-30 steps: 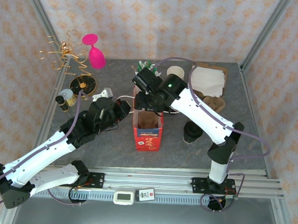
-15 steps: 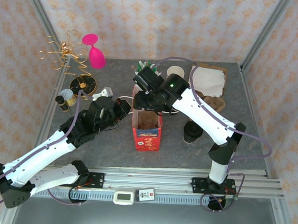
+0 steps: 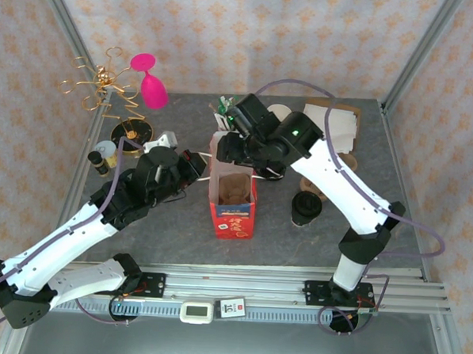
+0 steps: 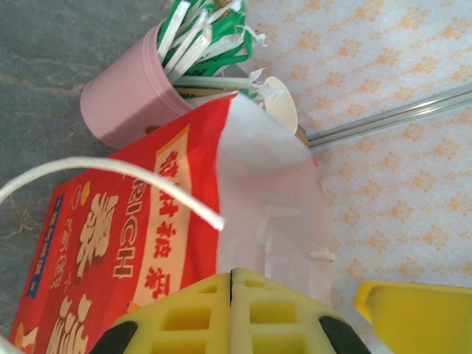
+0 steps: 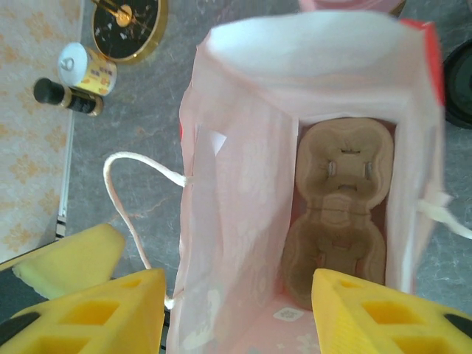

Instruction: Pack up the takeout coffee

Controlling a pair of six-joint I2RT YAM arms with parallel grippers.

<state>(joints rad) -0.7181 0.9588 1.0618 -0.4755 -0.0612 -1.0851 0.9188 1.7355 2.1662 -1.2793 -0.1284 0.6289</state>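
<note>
The right gripper (image 5: pixel 240 284) hangs spread wide over the open red bag (image 3: pixel 234 218); the takeout coffee (image 3: pixel 305 207) stands on the table (image 3: pixel 162 230) just right of the bag, untouched. The left gripper (image 4: pixel 231 274), its jaws pressed together, sits at the bag's left wall; a cardboard cup carrier (image 5: pixel 343 199) lies inside.

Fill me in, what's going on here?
Mid-pack. The left pincer is shut just left of the red bag, by its handle. The right pincer hangs open over the bag's mouth; a cardboard cup tray lies at the bottom. The lidded coffee cup stands on the table right of the bag, not yet packed.
</note>
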